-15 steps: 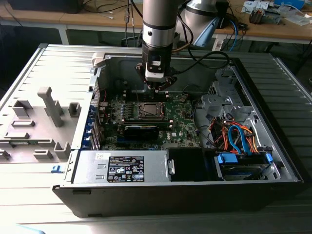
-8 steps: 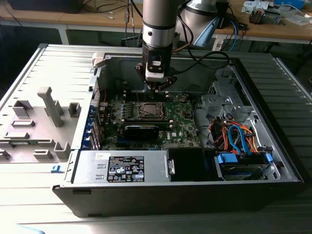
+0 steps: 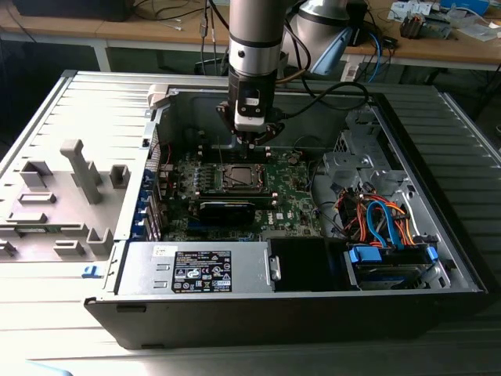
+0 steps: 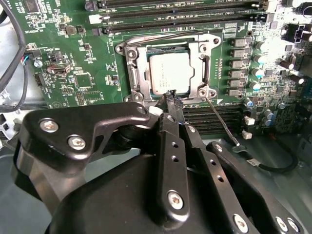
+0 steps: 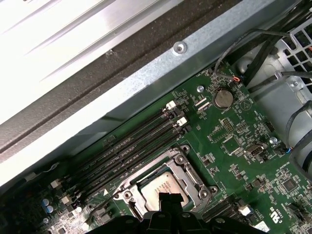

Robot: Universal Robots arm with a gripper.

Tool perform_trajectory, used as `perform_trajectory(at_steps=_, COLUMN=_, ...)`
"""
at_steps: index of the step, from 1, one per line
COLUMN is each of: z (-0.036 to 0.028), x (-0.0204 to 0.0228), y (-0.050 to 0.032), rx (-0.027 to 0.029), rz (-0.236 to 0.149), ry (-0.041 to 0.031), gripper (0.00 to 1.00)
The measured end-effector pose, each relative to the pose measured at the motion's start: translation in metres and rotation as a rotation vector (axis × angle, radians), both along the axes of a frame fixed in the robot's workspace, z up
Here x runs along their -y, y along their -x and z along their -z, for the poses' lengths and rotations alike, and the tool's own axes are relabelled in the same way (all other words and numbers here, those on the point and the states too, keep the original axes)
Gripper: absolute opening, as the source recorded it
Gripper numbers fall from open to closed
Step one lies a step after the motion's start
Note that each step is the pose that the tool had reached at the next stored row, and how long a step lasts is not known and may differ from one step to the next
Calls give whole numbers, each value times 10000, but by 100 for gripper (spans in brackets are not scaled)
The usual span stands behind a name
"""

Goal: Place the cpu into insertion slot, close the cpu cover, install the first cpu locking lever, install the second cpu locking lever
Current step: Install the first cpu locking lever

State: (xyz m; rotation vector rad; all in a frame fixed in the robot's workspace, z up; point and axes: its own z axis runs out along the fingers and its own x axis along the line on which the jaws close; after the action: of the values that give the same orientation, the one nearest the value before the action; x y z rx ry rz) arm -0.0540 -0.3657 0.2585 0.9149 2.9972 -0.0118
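Silver cpu cover (image 4: 204, 63) closed over cpu (image 4: 168, 73); gripper (image 4: 170, 97) clenched, tip at cover edge.

In the exterior view, the arm (image 3: 254, 47) is reaching down from twelve o'clock into the open computer case (image 3: 274, 317), and the gripper (image 3: 252, 142) is hanging over the green circuit board (image 3: 293, 196). The insertion slot (image 3: 237, 177) is lying close by at the gripper's six o'clock. The grey power supply box (image 3: 196, 270) is sitting at the slot's six o'clock, orange and blue cables (image 3: 380, 218) are lying at its four o'clock, and a grey plastic fixture (image 3: 78, 176) is standing outside the case at nine o'clock.
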Motion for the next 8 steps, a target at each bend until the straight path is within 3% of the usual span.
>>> perform_trajectory(at_steps=8, z=0, x=0, y=0, rx=1, rz=-49, ry=-1, gripper=11)
